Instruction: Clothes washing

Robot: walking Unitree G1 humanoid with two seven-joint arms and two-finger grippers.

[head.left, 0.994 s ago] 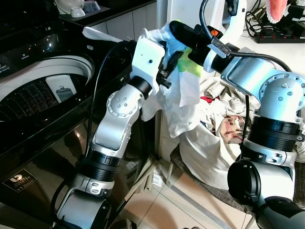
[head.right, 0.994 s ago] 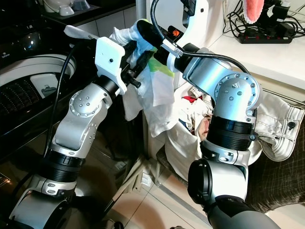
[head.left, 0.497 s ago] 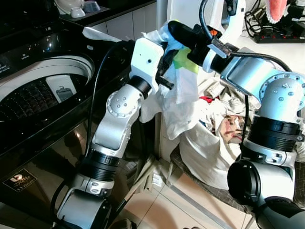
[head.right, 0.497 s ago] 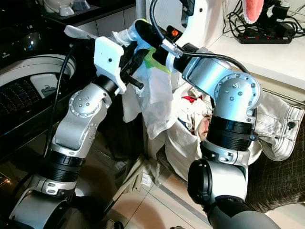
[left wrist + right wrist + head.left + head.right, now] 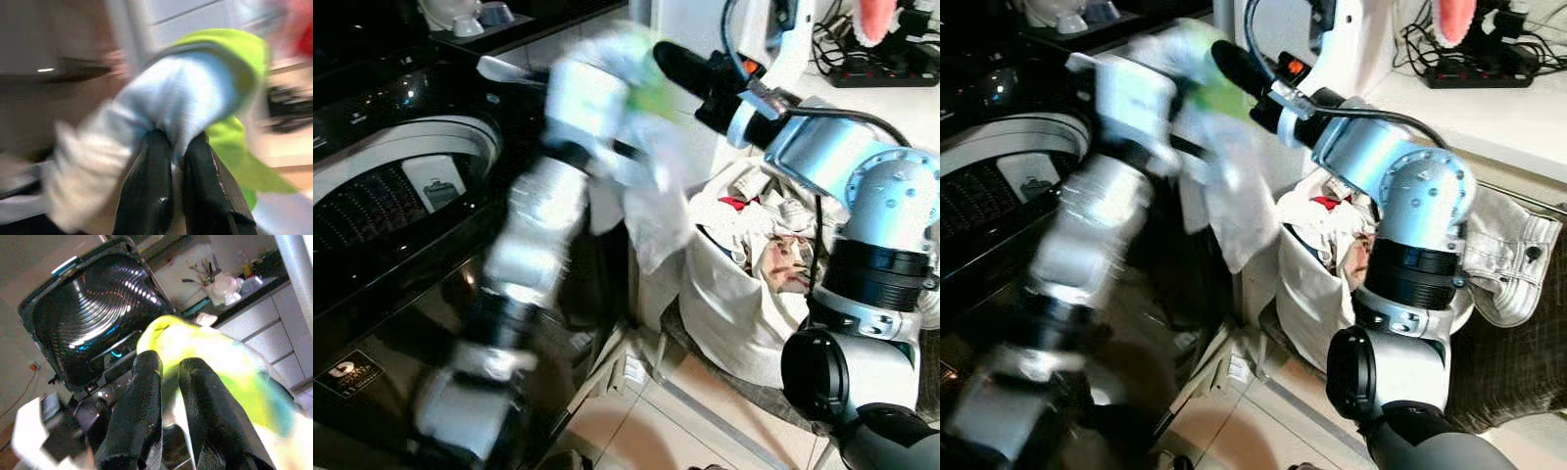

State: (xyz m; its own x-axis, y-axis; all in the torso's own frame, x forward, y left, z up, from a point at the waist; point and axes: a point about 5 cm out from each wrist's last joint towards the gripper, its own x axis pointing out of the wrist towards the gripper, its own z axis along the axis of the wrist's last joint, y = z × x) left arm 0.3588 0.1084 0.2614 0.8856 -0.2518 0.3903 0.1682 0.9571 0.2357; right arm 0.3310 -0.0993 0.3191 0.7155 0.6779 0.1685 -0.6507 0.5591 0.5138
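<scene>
Holding one cloth (image 5: 651, 186) up, the robot's left gripper moves away from the right one high above the gap between the washing machine (image 5: 406, 186) and the laundry bag (image 5: 744, 294). The cloth is mostly white, with a light blue part and a bright green patch near the top, and its loose end hangs down beside the machine's right wall. The left gripper (image 5: 177, 147) has its two black fingers pressed nearly together on a fold of the blue and green fabric. The right gripper (image 5: 168, 377) reaches in from the side away from the machine, its two fingers close together with nothing held between them. The left arm (image 5: 533, 235) is smeared with blur in both head views.

One washing machine stands at the robot's left, black and top-loading, its lid raised and the round drum (image 5: 372, 201) open to view. To the right of the machine sits one white laundry bag, stuffed with crumpled clothes, a spot of red among them. Beyond the bag, farther from the machine, one pale garment (image 5: 1513, 259) with a dark button lies spread.
</scene>
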